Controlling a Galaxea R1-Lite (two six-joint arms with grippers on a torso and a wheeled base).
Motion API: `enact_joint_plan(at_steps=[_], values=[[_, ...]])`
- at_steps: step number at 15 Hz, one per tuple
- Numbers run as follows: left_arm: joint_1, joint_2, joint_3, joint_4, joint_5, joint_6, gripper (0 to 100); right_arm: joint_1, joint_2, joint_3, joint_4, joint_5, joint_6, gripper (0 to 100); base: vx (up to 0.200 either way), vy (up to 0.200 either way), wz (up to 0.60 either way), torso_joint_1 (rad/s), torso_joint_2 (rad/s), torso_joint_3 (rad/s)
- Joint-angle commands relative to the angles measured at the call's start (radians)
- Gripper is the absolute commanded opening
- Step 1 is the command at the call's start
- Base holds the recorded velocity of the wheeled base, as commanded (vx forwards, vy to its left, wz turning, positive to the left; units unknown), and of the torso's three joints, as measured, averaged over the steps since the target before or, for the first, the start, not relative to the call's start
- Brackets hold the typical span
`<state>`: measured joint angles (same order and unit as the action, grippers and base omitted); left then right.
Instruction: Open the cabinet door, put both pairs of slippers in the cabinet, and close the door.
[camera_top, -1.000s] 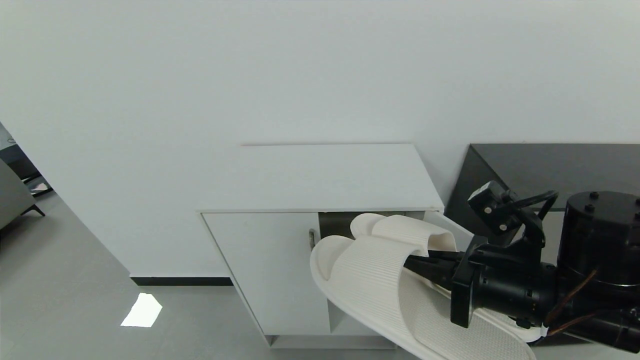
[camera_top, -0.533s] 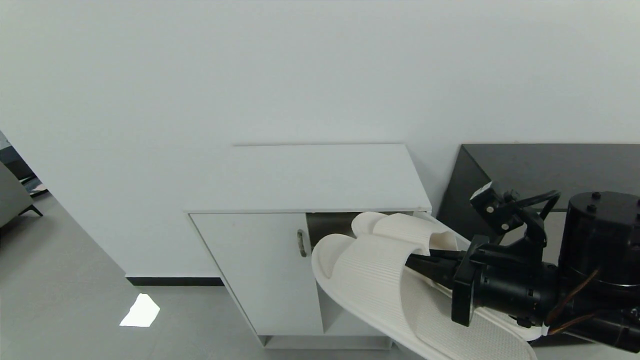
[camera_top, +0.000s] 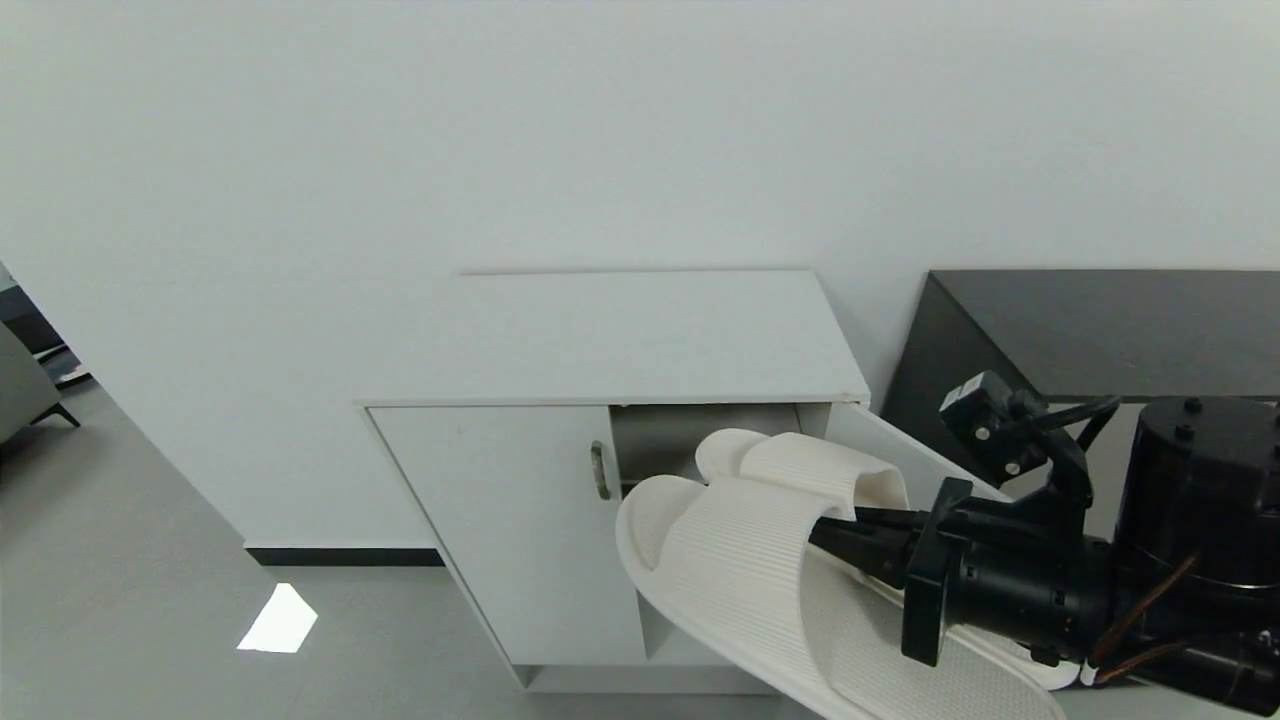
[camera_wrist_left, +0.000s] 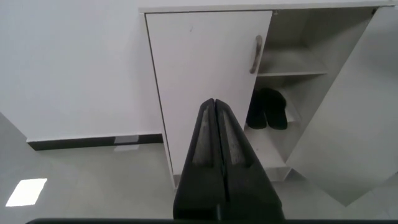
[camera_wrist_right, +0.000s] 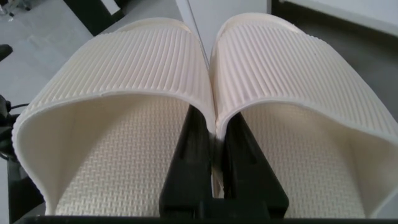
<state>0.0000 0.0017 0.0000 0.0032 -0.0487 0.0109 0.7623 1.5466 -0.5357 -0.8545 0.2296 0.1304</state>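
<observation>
Pinches the white slippers (camera_top: 740, 560) in the right gripper (camera_wrist_right: 214, 127) before the open cabinet (camera_top: 640, 340) holding black slippers (camera_wrist_left: 267, 109), with the left gripper (camera_wrist_left: 215, 109) pressed together.

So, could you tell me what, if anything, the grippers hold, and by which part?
Right gripper: white slippers, pinched where their straps' inner edges meet. Left gripper: shut, empty.
</observation>
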Motion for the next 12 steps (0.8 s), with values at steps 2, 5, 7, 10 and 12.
enact_joint_plan(at_steps=[2, 5, 7, 10, 12], values=[[0.000, 0.001, 0.000, 0.000, 0.000, 0.000, 0, 0.000, 0.006, 0.005, -0.009, 0.004, 0.000, 0, 0.000, 0.000, 0.00, -0.215, 0.44, 0.249], [0.000, 0.001, 0.000, 0.000, 0.000, 0.000, 0, 0.003, 0.006, 0.010, -0.025, 0.004, 0.001, 0, 0.000, 0.000, 0.00, -0.253, 0.54, 0.289], [0.000, 0.001, 0.000, 0.000, 0.000, 0.000, 0, 0.003, 0.006, 0.014, -0.028, 0.004, 0.001, 0, 0.000, 0.000, 0.00, -0.249, 0.55, 0.305], [0.000, 0.001, 0.000, 0.000, 0.000, 0.000, 0, 0.006, 0.004, 0.016, -0.029, 0.005, 0.000, 0, 0.000, 0.000, 0.00, -0.237, 0.53, 0.295], [0.000, 0.001, 0.000, 0.000, -0.002, -0.002, 0, 0.008, 0.003, 0.020, -0.029, 0.007, 0.000, 0, 0.000, 0.000, 0.00, -0.229, 0.51, 0.281]])
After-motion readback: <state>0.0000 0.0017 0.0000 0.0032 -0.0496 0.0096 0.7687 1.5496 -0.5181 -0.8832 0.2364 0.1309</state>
